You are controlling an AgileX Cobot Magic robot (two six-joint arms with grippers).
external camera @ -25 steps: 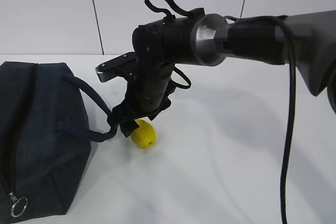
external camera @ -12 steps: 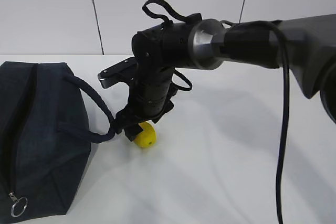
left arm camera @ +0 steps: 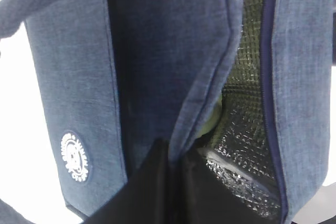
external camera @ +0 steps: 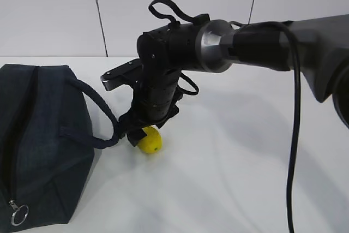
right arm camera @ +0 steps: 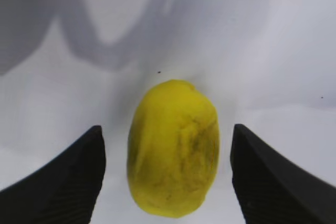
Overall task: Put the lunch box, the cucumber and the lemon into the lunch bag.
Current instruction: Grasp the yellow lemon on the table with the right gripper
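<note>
The yellow lemon (external camera: 149, 141) lies on the white table just right of the dark navy lunch bag (external camera: 43, 135). My right gripper (external camera: 132, 133) is down over the lemon. In the right wrist view it stands open (right arm camera: 167, 129), one finger (right arm camera: 79, 177) on each side of the lemon (right arm camera: 173, 150), with a gap at both. My left gripper (left arm camera: 176, 156) is shut on the fabric edge of the lunch bag's (left arm camera: 157, 51) opening. The silvery lining (left arm camera: 247, 145) shows, with a pale green bit (left arm camera: 212, 121) inside. The lunch box and cucumber cannot be made out.
The bag's padded handle (external camera: 92, 107) loops out to right beside my right gripper. A silver ring pull (external camera: 19, 215) hangs at the bag's near corner. The right arm and its black cable (external camera: 297, 135) cross the right half of the exterior view.
My right gripper has shifted slightly at the lemon and then held still. The lemon and the bag have not moved.
</note>
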